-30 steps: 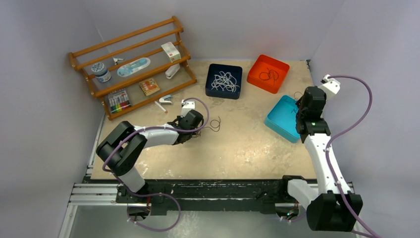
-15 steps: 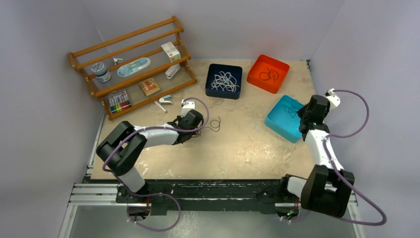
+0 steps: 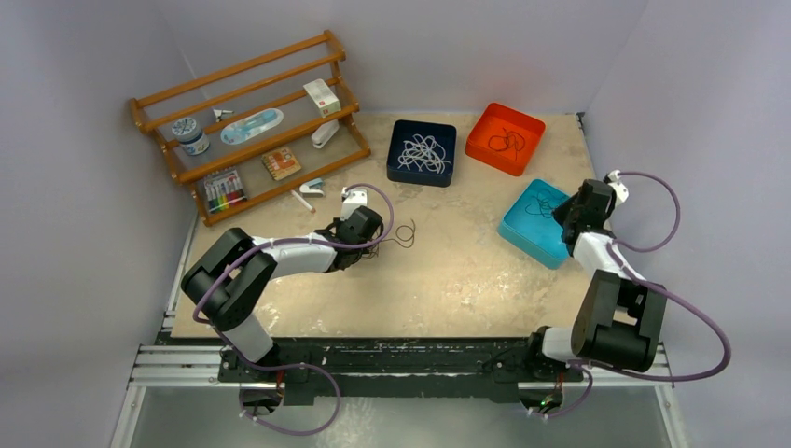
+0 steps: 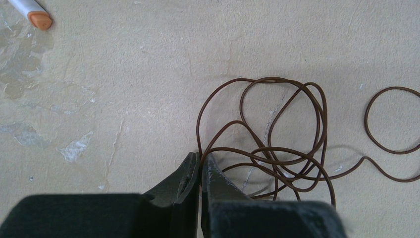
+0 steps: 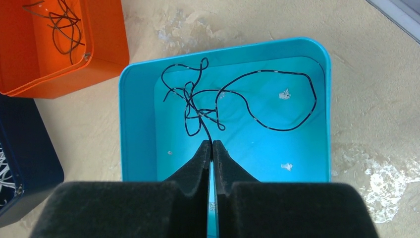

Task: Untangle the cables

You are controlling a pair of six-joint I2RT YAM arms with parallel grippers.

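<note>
A brown cable (image 4: pixel 277 144) lies in loose tangled loops on the table, right of my left gripper (image 4: pixel 200 157). That gripper is shut, and one brown strand runs in between its tips. In the top view the left gripper (image 3: pixel 373 245) rests low on the table with the brown cable (image 3: pixel 403 233) beside it. A thin black cable (image 5: pixel 233 99) lies knotted in the teal tray (image 5: pixel 138 129). My right gripper (image 5: pixel 211 144) is shut on the near end of that cable and hangs over the tray's near side (image 3: pixel 566 215).
A navy tray (image 3: pixel 422 152) holds white cables and an orange tray (image 3: pixel 505 138) holds a dark cable, both at the back. A wooden rack (image 3: pixel 252 121) with small items stands at the back left. A white marker (image 4: pixel 30 12) lies near it.
The right arm has folded back and come down, bringing its gripper to the teal tray's right side; the black cable now lies spread in the tray. The left arm has not moved.
</note>
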